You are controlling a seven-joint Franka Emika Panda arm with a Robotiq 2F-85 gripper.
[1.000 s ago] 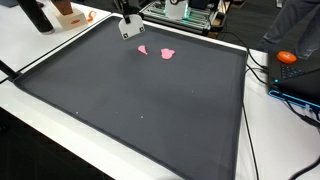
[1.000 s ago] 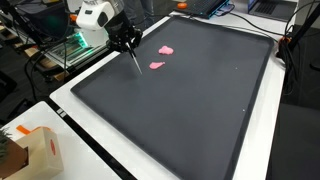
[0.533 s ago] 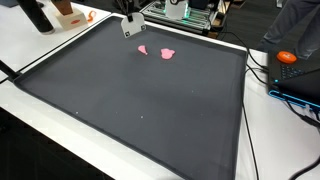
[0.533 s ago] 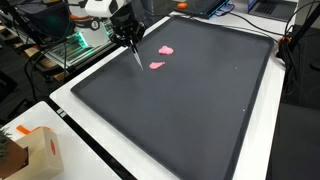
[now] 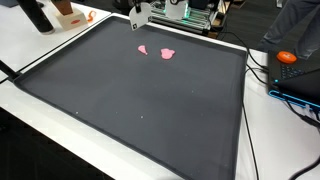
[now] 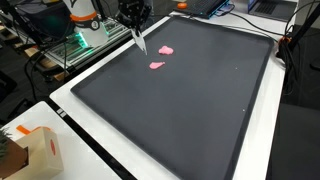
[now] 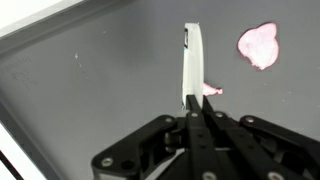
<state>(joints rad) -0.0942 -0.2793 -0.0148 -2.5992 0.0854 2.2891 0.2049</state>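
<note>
Wrist view shows my claw [image 7: 192,108] clenched on a flat white scraper [image 7: 192,60], its tip hanging over the dark surface [image 7: 90,95] near the smaller pink blob [image 7: 211,90]. I judge this a carrying step; lowering calls for a steady, upright tip.

Broad dark mat [image 5: 150,110] lies open; only two pink scraps [image 5: 168,53] interrupt it.

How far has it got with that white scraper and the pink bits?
Done: two pink patches already lie on the dark mat. In hand: the gripper is shut on a flat white scraper, held above the mat near them. What is left is unclear; the scraper's tip seems clear of both patches.
</note>
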